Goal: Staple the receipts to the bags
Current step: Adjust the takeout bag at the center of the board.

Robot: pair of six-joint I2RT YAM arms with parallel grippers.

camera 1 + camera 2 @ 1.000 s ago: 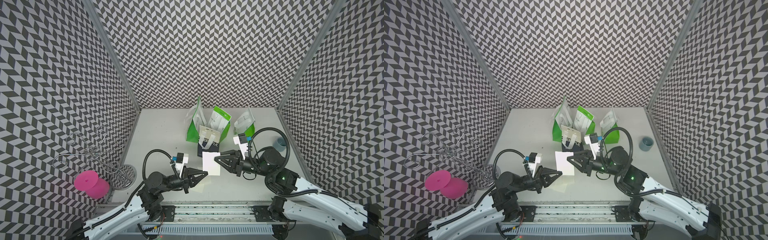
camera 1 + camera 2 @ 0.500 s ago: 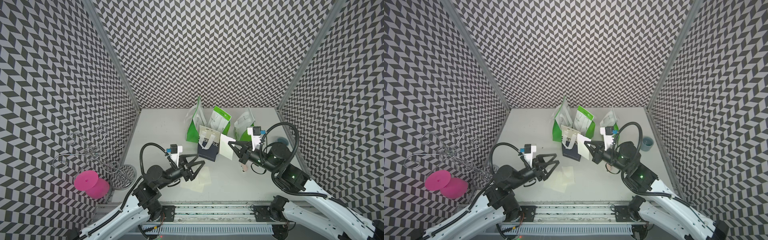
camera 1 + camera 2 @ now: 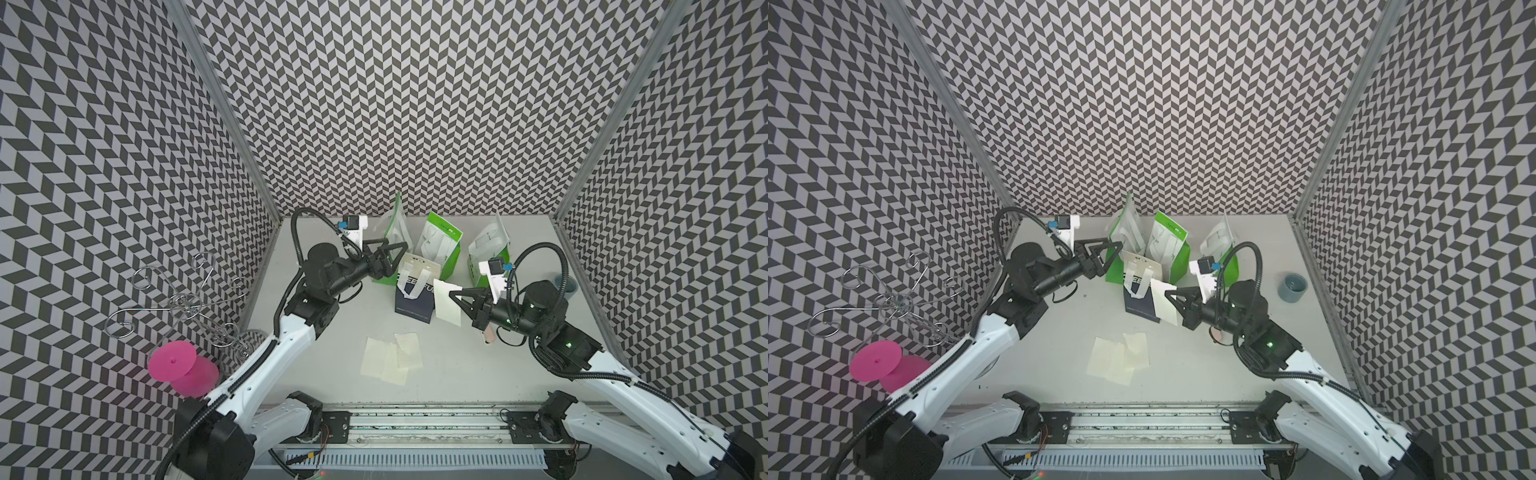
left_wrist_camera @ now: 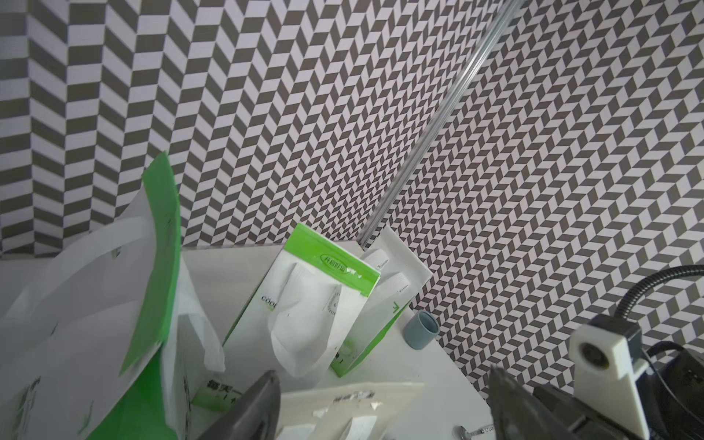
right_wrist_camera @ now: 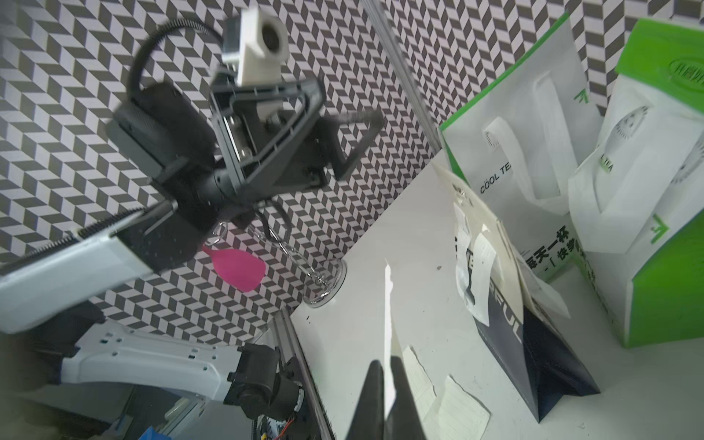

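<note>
Operator: Which step is in hand?

Technician: Positioning. The right gripper [image 3: 452, 296], jaws pinching one receipt [image 3: 448, 311], holds it just beside the navy bag [image 3: 409, 301]. The left gripper [image 3: 397, 244], jaws spread and empty, hovers by the green bags [image 3: 453, 259].

Operator: Next requirement?

Technician: Probably the stapler [image 3: 489, 335], lying beneath the right arm. Bags crowd the rear; the table front, beyond the loose receipts [image 3: 390, 361], looks open.

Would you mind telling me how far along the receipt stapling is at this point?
Done: no receipt looks attached yet. In hand: the right gripper pinches one receipt by the navy bag; the left gripper is open, empty. Left: three receipts on the table, stapler unheld, three green bags too.
</note>
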